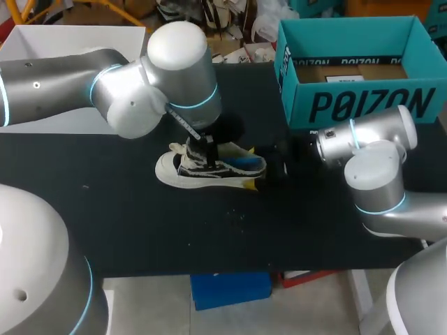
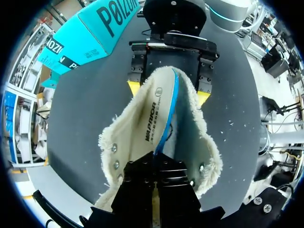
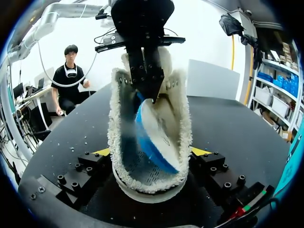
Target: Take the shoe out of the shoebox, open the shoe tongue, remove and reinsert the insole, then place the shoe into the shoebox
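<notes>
Left fingers (image 2: 142, 173) are pinched narrow on the insole (image 2: 154, 114), which stands on edge, inside the shoe (image 1: 209, 167). Right fingers (image 3: 202, 152) clamp the heel from both sides, pinning the shoe to the desk (image 1: 140, 230) around the middle, with the teal shoebox (image 1: 363, 105) off at the far right. My take: hold that heel clamp firm and move the insole straight along the shoe's opening. Don't twist it or it'll snag. Honestly can't tell if it's coming out or going back in.
</notes>
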You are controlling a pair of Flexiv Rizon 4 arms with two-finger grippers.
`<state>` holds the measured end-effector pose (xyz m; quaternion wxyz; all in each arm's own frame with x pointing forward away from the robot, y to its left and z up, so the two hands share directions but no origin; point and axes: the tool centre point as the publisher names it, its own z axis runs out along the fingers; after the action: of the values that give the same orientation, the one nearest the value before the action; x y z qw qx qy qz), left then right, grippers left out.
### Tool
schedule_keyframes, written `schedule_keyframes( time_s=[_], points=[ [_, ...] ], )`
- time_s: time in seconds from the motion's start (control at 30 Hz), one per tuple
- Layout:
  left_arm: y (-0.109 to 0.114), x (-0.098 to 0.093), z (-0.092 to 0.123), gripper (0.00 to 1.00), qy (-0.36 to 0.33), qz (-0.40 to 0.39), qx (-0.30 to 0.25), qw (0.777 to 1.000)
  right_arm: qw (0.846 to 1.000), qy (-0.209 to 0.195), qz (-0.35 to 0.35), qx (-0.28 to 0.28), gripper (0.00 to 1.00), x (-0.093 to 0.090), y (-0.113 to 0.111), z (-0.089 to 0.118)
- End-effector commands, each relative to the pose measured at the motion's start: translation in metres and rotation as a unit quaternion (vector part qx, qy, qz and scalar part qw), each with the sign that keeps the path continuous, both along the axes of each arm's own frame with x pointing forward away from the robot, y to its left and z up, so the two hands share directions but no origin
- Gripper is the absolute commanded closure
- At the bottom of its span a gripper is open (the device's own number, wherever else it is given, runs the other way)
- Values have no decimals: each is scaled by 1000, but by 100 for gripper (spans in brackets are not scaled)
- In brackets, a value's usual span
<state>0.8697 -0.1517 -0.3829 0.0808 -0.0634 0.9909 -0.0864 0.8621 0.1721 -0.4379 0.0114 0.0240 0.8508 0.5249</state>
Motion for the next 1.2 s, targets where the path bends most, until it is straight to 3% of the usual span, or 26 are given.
schedule_keyframes(
  time_s=[0.03,0.37,0.83,0.87,1.03,1.2],
  points=[
    [6,-1,8,100,-2,-8,-21,1000,1000,1,1,-1,100,-1,-1,-3],
    [-7,-10,9,100,17,-35,-48,998,1000,1,1,-1,100,-1,-1,-3],
    [-23,-10,12,100,18,-62,-81,995,1000,1,1,-1,100,-1,-1,-3],
    [-25,-10,11,99,19,-67,-84,994,1000,1,1,-1,100,-1,-1,-3],
    [-39,-9,5,62,32,-87,-92,991,1000,1,1,-1,100,-1,-1,-3],
    [-52,-12,1,60,38,-109,-99,988,1000,1,1,-1,100,-1,-1,-3]
  ],
)
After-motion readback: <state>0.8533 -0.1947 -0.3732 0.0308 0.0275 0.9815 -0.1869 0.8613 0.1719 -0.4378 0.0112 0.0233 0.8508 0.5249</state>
